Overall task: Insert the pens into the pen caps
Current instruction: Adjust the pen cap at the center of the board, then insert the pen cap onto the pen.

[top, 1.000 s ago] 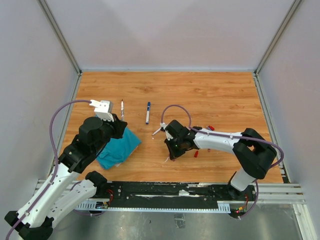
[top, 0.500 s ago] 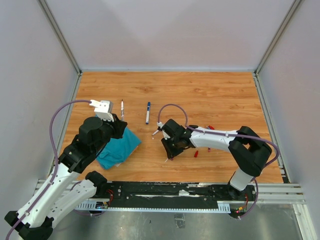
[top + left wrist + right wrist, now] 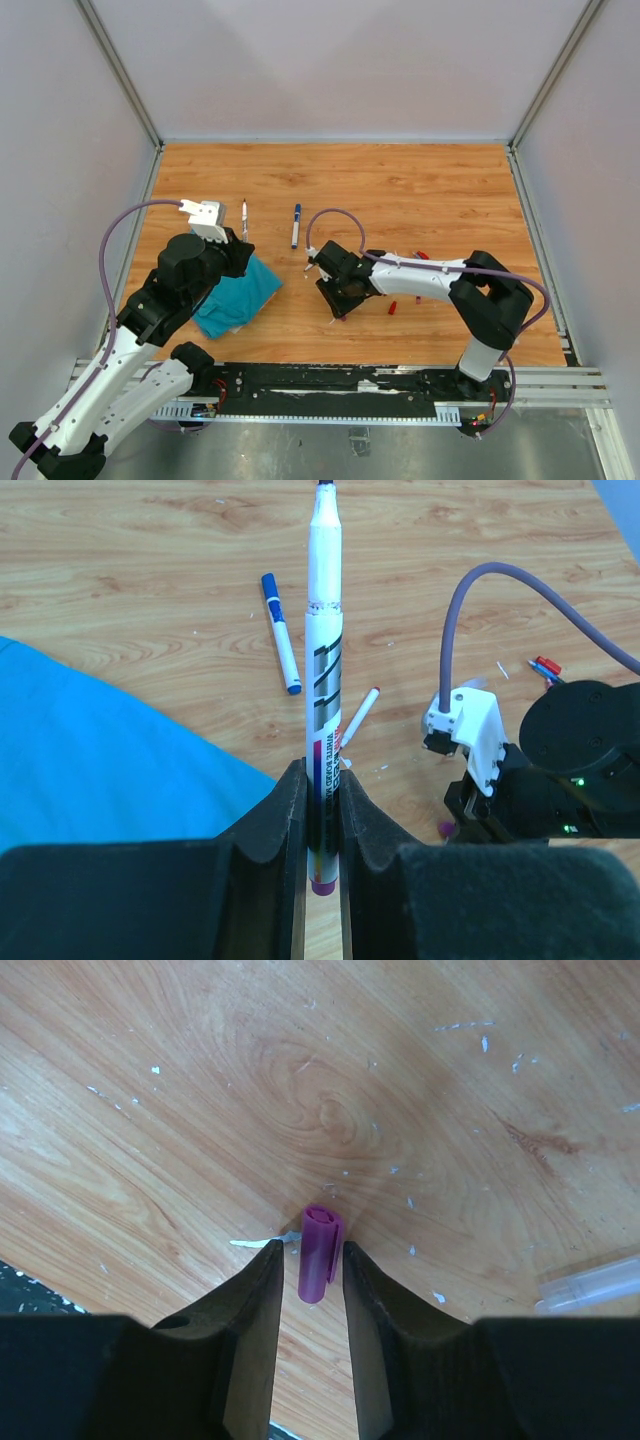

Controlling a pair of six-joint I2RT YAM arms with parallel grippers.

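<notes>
My left gripper (image 3: 322, 810) is shut on a white pen (image 3: 324, 660) with a purple end, and the pen sticks out past the fingers. From above, this pen (image 3: 244, 215) points away over the table's left side. My right gripper (image 3: 307, 1260) is low over the wood, open, its jaws on either side of a purple pen cap (image 3: 320, 1255) that lies on the table with a small gap each side. A blue-capped pen (image 3: 296, 225) and a thin red-tipped pen (image 3: 360, 715) lie between the arms.
A teal cloth (image 3: 235, 295) lies under the left arm. Small red caps (image 3: 392, 307) sit to the right of the right gripper (image 3: 340, 298), with more (image 3: 422, 256) behind the arm. A clear barrel (image 3: 590, 1282) lies to the right of the purple cap.
The right gripper has slid left along the table and its jaws have opened around the purple cap. The left arm and its pen have not moved.
</notes>
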